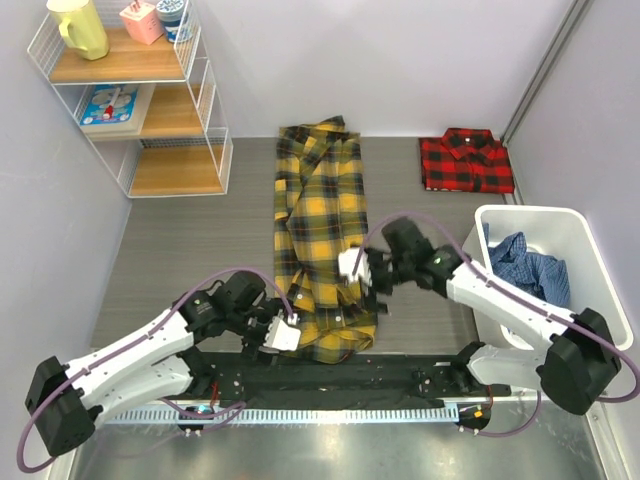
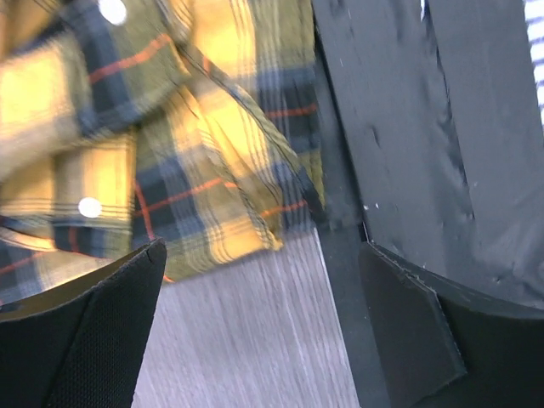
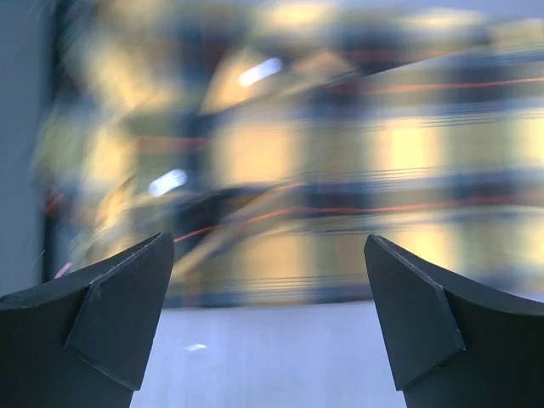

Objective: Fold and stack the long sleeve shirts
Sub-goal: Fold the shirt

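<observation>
Look first to the yellow plaid shirt (image 1: pixel 318 240): laid flat as a long narrow strip, long axis running straight away from the arm bases, collar at the far end, hem at the near end. Note the left gripper (image 1: pixel 283 333), jaws wide apart and empty, hovering by the near-left hem corner; in its wrist view, the hem edge just ahead and to the left of the fingertips, bare table beneath. Note the right gripper (image 1: pixel 360 268), likewise spread and holding nothing, at the strip's right edge, cloth straight ahead of the jaws though blurred. Judge the left nearer the hem. Expect a crosswise fold next, hem toward collar. Leave the red-and-black plaid shirt (image 1: pixel 466 160), already folded, well beyond the right jaws.
</observation>
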Available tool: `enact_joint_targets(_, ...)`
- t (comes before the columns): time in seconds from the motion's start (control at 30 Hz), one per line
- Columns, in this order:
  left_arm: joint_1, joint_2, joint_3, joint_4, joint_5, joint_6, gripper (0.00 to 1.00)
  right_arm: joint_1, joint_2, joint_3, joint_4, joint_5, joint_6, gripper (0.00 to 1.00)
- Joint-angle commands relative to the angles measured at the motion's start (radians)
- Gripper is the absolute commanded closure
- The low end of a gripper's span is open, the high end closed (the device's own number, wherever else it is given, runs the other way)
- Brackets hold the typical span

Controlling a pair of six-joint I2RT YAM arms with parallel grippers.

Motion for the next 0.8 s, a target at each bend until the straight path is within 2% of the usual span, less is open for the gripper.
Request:
enact_joint_targets(0.0,-0.003,0.017,-0.028,0.026,-0.015,0.079,0.05,0.13,-0.092,-0.256,0.05,0.044,-0.206,0.0)
enact_joint_targets(0.1,-0.036,0.057,-0.072,0.078,-0.049,0.122,0.05,0.23,-0.117,-0.354,0.161,0.107,-0.244,0.0)
enact_joint_targets(0.33,-0.066,0.145,-0.092,0.152,-0.064,0.149,0.07,0.284,-0.079,-0.42,0.179,0.14,-0.374,0.02)
enact_joint_targets(0.4,-0.068,0.164,-0.098,0.164,-0.061,0.157,0.08,0.295,-0.067,-0.432,0.179,0.14,-0.399,0.07)
enact_joint_targets(0.43,-0.068,0.169,-0.102,0.175,-0.061,0.162,0.1,0.303,-0.061,-0.438,0.184,0.149,-0.401,0.15)
enact_joint_targets(0.63,-0.071,0.192,-0.125,0.227,-0.069,0.159,0.17,0.329,-0.035,-0.501,0.279,0.206,-0.404,0.44)
enact_joint_targets(0.73,-0.071,0.189,-0.128,0.243,-0.076,0.134,0.24,0.336,-0.042,-0.503,0.302,0.225,-0.375,0.48)
enact_joint_targets(0.77,-0.071,0.186,-0.125,0.249,-0.078,0.126,0.25,0.338,-0.045,-0.497,0.302,0.241,-0.368,0.45)
